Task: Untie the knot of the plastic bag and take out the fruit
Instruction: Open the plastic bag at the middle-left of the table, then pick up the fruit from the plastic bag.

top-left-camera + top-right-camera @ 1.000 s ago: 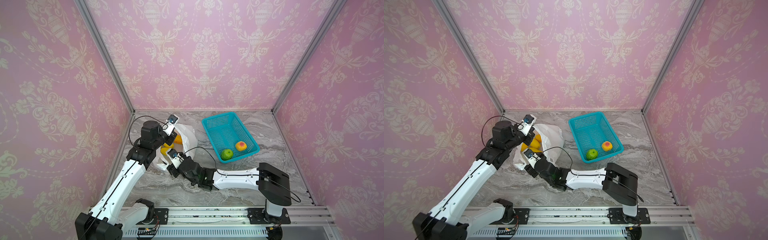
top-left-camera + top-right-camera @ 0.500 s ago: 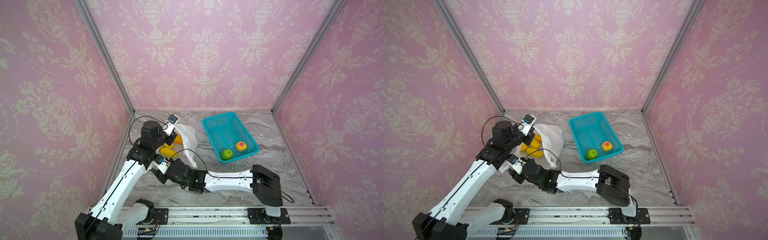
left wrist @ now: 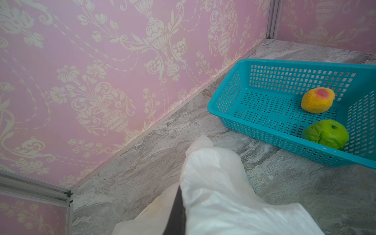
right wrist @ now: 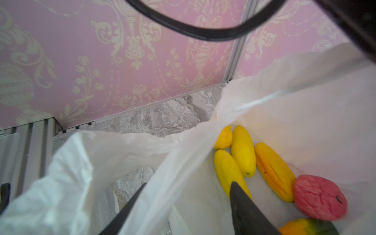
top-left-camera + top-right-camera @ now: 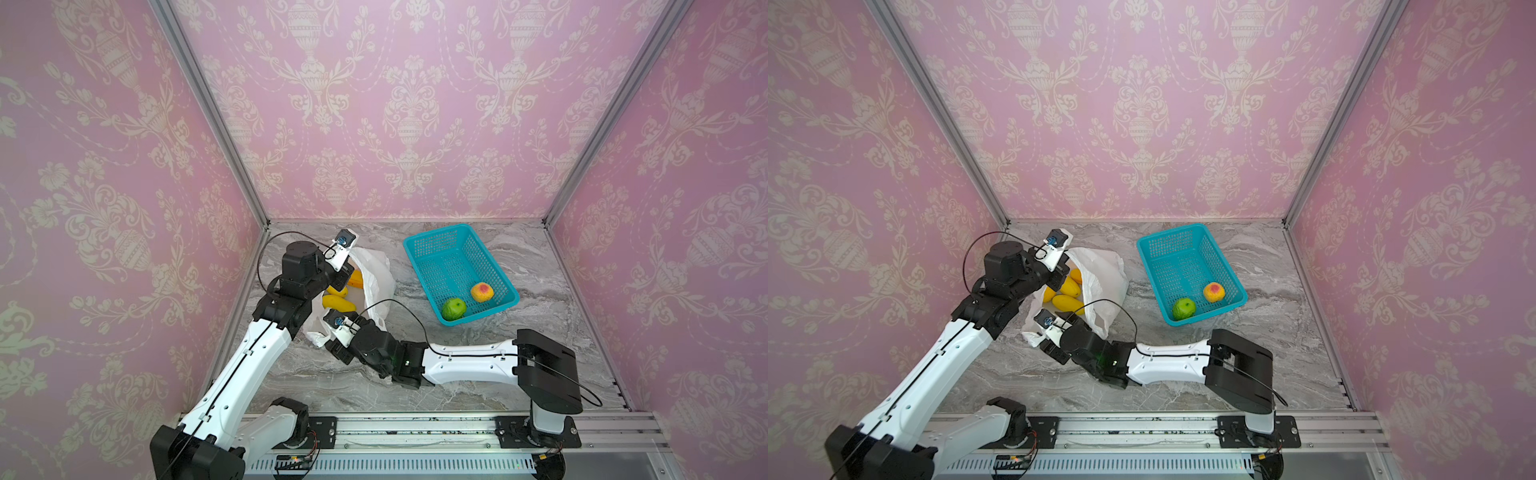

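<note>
Far left, the left gripper (image 5: 1060,277) is clamped tight on the far rim of the plastic bag (image 5: 1105,277) and holds it up, prob. to keep the mouth propped so the other gripper can get in. No knot to be seen anywhere. The mouth gapes, so untying looks done.

The bag sits on the marble table (image 5: 540,291) near the left wall. Inside lie the fruit (image 4: 243,151): several yellow, one orange, a pink-red one (image 4: 319,197), plus an orange-green one at the frame edge.

Next over, the right gripper (image 4: 189,184) has its jaws well apart w/ nothing held. In the right wrist view one finger is inside the bag just over a yellow fruit and the other is outside, w/ the near rim running between them. It looks lined up for a pick, though the rim could get pinched instead.

Right of the bag and well apart, the teal basket (image 5: 440,230) already holds a green fruit (image 5: 454,308) and a yellow-red one (image 5: 482,292) — evidently the drop-off spot.

Vs. 1 s ago: the right gripper sits a bit further left along the bag's near edge. Half a sec ago it had swung further left again, then came back. Left gripper, basket and its 2 fruit haven't moved.
</note>
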`<state>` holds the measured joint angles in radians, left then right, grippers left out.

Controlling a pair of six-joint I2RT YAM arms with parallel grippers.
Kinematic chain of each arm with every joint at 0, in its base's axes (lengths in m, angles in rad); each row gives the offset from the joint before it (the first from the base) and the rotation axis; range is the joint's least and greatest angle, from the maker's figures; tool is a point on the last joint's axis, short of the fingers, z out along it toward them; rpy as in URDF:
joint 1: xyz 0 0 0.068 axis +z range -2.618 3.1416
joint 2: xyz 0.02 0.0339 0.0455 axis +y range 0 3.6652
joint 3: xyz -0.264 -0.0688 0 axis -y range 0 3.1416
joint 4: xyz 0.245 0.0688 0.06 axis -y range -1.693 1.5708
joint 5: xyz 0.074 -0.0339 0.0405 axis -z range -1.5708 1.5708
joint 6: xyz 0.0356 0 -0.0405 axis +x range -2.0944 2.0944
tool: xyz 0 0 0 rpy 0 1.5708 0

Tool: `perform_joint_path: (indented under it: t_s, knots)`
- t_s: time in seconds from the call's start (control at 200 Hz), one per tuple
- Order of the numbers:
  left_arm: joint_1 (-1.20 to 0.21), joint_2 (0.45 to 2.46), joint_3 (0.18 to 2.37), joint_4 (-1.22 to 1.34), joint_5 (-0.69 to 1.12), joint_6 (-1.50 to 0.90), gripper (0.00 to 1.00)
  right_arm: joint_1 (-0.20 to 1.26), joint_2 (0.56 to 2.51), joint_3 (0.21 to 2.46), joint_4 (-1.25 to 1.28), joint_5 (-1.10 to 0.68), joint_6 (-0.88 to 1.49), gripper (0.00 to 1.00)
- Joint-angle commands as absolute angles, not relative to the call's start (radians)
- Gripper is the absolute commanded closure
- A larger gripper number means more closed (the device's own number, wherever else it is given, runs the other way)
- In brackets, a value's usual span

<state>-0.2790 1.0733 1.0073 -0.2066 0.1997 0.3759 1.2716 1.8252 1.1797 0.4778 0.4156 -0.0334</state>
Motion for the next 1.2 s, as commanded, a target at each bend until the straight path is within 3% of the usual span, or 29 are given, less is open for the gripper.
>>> perform_joint_path:
  t_s: [0.0,0.145,0.38,0.605,1.016,1.196]
  knots:
    - [-0.282,1.060,1.008,-0.213,0.184,0.371,1.00,1.253,1.738,1.090,0.554,0.543,-0.066,0.35]
    - [-0.283,1.059,1.009,-0.214,0.186,0.371,1.00,1.224,1.702,1.019,0.585,0.584,-0.062,0.35]
    - [-0.283,1.056,1.008,-0.212,0.184,0.372,1.00,1.178,1.739,0.983,0.593,0.569,-0.017,0.45]
    - [-0.284,1.055,1.009,-0.213,0.183,0.371,1.00,1.130,1.894,1.142,0.424,0.452,0.054,0.50]
    - [-0.282,1.054,1.010,-0.213,0.189,0.368,1.00,1.060,2.181,1.564,0.110,0.281,0.154,0.20]
    - [-0.282,1.055,1.011,-0.211,0.192,0.367,1.00,1.039,2.291,1.712,-0.008,0.242,0.168,0.15]
